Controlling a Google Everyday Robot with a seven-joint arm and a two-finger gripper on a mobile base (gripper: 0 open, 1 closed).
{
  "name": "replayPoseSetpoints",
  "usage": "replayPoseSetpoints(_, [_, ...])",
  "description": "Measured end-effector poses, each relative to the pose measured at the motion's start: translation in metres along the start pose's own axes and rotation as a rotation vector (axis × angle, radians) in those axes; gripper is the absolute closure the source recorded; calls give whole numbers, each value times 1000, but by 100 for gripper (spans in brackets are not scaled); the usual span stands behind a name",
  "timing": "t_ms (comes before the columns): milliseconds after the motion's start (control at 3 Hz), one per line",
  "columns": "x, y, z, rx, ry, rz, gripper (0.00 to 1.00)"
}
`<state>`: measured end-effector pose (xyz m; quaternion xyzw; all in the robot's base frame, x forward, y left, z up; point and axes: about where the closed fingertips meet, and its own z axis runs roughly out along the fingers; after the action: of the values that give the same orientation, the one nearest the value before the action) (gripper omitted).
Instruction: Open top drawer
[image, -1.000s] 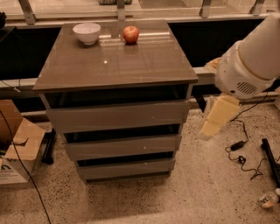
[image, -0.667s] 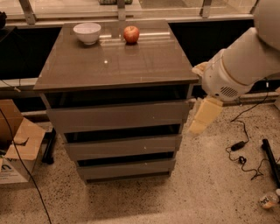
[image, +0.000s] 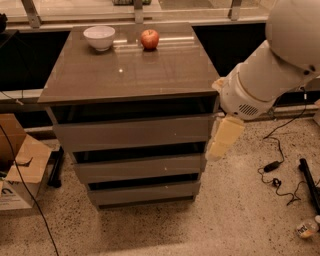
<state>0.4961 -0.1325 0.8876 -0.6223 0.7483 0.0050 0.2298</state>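
As it stands now: top drawer (image: 132, 132) looks fully shut, nothing pulled out yet.
Drawer location: directly under the cabinet top (image: 125, 75), highest of three grey-brown fronts, dark recess above it.
Front: flat, no handle visible.
Gripper (image: 225, 137): hanging at the right end of the top drawer front, pointing down, tip about level with the gap above the middle drawer (image: 140, 168).
Gripper state: wide open, holding nothing, though it reads as one pale block from here.
Contact: cannot tell whether it touches the front's edge or sits just in front of it.
Done: approach to the drawer's right side, by the look of it.
Left: get purchase on the front, probably via the recess or side edge, then pull towards the camera.
Arm (image: 270, 75): large white body, covers the cabinet's right side and is cut off at the frame's top right.
Hidden: drawer interior, drawer's right edge behind the gripper.
On top: bowl (image: 99, 37) and apple (image: 149, 38) at the back, well clear of the drawer.
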Motion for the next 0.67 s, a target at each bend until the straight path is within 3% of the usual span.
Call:
replayPoseSetpoints(333, [2,6,44,-28,-6,4,0])
replayPoseSetpoints(667, [9,-6,87,-23,-42,4,0])
